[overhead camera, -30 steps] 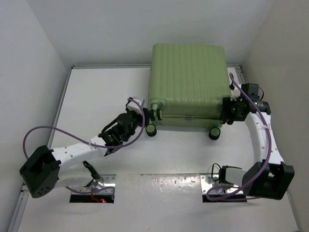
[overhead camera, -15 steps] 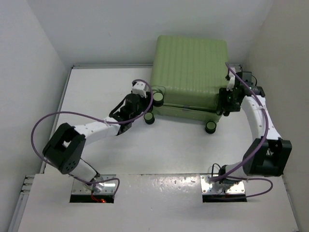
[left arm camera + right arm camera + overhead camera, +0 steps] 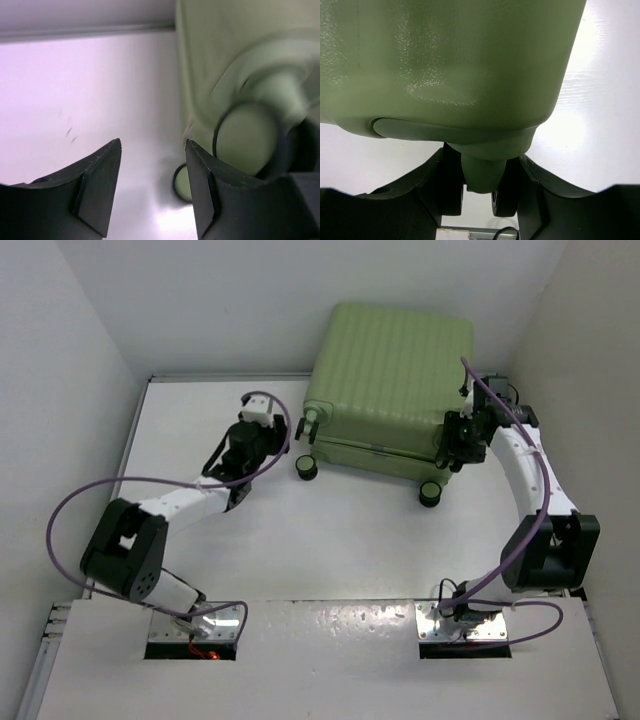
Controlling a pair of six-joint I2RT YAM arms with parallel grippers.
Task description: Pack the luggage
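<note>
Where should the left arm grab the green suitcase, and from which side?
Probably by the left wheel on the luggage, from the left. It juts from a shell too wide to pinch, and the open left gripper sits beside it; the right gripper clamps the opposite wheel.

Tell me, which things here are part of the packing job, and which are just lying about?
Part of the job:
luggage, green and closed
right gripper, its fingers on either side of a corner wheel
left gripper, open, beside another wheel

Not part of it:
white table
walls around it
</note>
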